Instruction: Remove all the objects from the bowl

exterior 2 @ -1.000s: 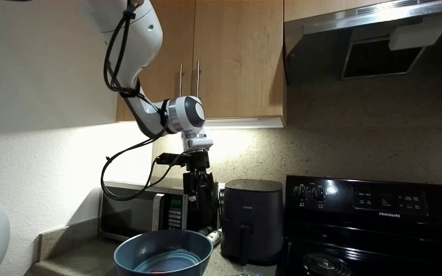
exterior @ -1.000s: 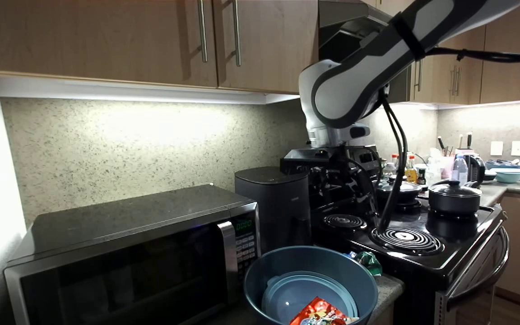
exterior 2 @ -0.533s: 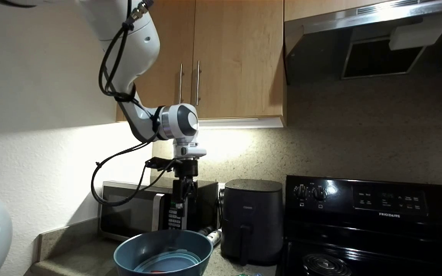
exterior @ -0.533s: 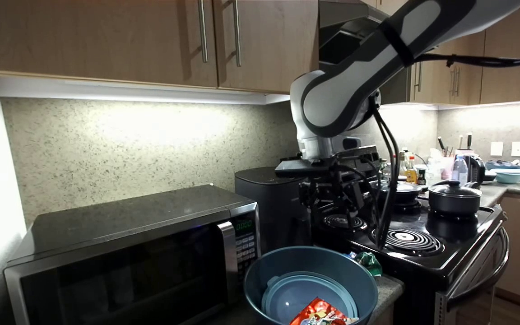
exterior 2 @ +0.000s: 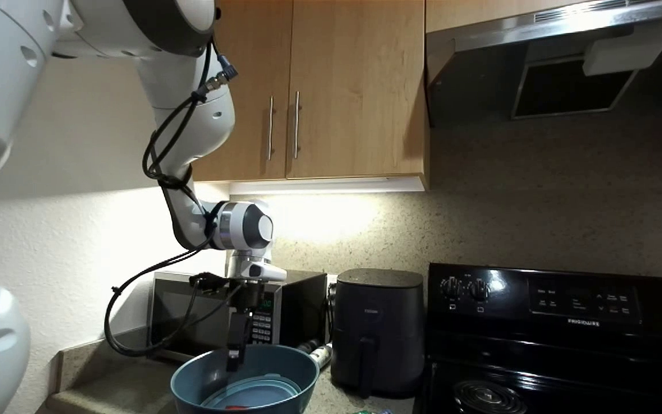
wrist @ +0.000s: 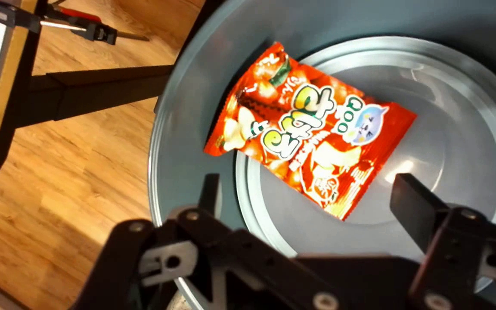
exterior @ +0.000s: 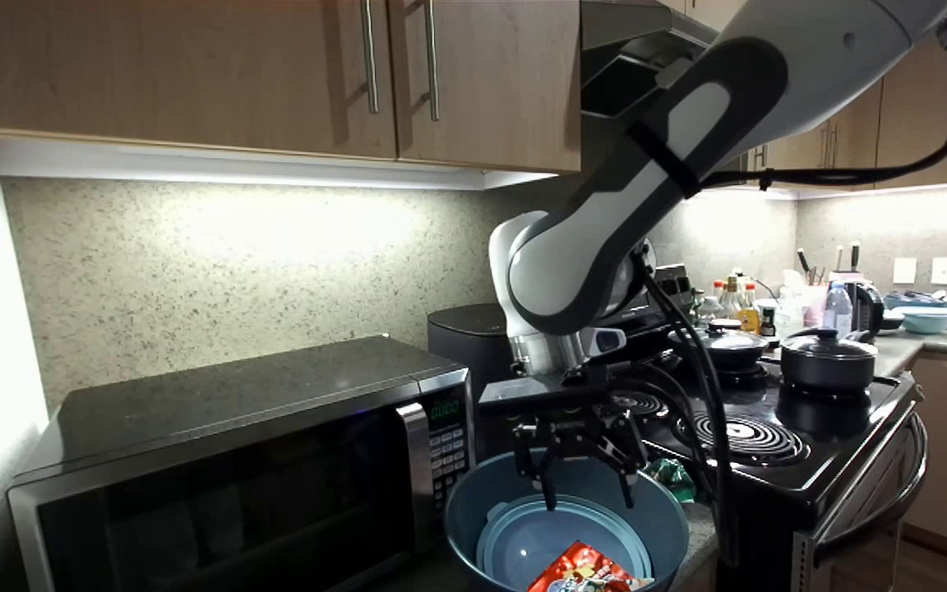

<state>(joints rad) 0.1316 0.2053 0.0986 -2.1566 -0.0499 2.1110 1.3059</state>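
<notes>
The bowl (exterior: pixel 662 526) is muted blue. Inside it, a fruit-printed packet (wrist: pixel 308 129) is red-orange. Beside the bowl, another packet (exterior: pixel 672 477) is green.

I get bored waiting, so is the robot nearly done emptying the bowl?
Not done yet, though a green packet lies outside the bowl, probably taken out.
In hand: nothing is gripped; the gripper is open over the bowl, perhaps about to grab.
Left: a red packet is inside the bowl. I can't tell whether the round teal piece under it should come out too.
</notes>
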